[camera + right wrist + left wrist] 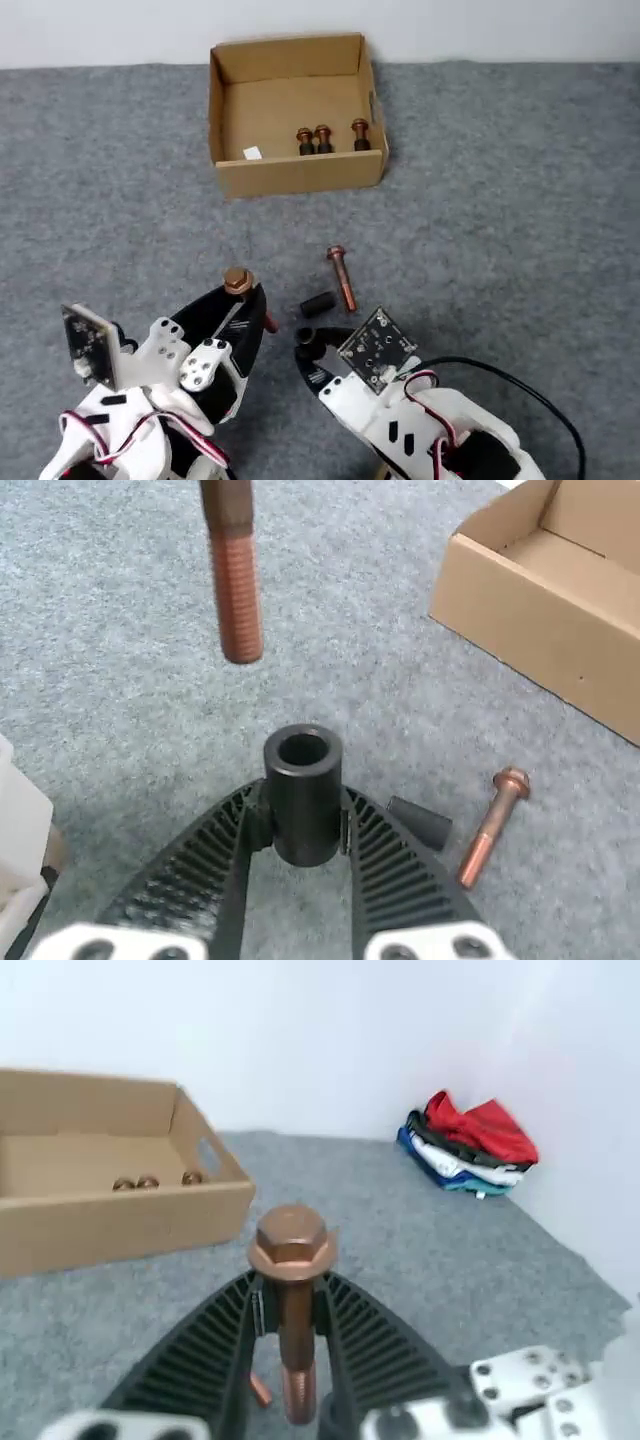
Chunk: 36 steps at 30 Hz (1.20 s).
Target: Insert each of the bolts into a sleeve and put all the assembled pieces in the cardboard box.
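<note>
Bolt (292,1250) is being clenched threads-down by left pincer (292,1290), sleeve (302,780) bore-up by right pincer (300,810), seemingly for insertion.

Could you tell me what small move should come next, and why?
Probably ease the bolt in the left gripper across until its tip lines up with the sleeve in the right gripper: the threaded tip hangs apart from the open bore, seemingly out of line.
</note>
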Available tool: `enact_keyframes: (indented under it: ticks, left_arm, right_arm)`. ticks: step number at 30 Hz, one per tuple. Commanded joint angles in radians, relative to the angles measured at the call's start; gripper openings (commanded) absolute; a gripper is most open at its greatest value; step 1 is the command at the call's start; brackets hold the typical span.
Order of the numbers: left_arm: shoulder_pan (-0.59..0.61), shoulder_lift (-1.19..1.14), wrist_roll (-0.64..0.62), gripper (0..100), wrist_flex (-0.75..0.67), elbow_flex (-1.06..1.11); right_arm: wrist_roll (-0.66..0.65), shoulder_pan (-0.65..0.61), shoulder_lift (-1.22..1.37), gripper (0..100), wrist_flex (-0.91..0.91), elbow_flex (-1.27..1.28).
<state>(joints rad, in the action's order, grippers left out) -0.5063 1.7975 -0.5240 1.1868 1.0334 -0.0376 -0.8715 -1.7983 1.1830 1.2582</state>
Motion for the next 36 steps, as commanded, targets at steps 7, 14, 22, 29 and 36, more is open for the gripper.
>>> enact_keyframes:
  ticks: [7,14,22,29,36]
  left_arm:
    - [-0.075,-0.012,-0.071,0,-0.051,-0.042]
    - [-0.075,-0.011,-0.072,0,-0.051,-0.01]
    - [-0.138,-0.011,-0.072,0,0.029,-0.008]
    - [-0.135,-0.009,-0.066,0,0.032,0.036]
    - [-0.132,-0.008,-0.066,0,0.018,0.05]
  right_arm:
    - [-0.014,-0.07,-0.01,0.9,-0.041,-0.006]
    - [-0.014,-0.093,-0.01,0.9,-0.041,-0.005]
    - [-0.014,-0.093,-0.01,0.9,-0.041,-0.005]
    - [-0.014,-0.093,-0.012,0.9,-0.041,-0.006]
    - [-0.014,-0.093,-0.012,0.9,-0.041,-0.008]
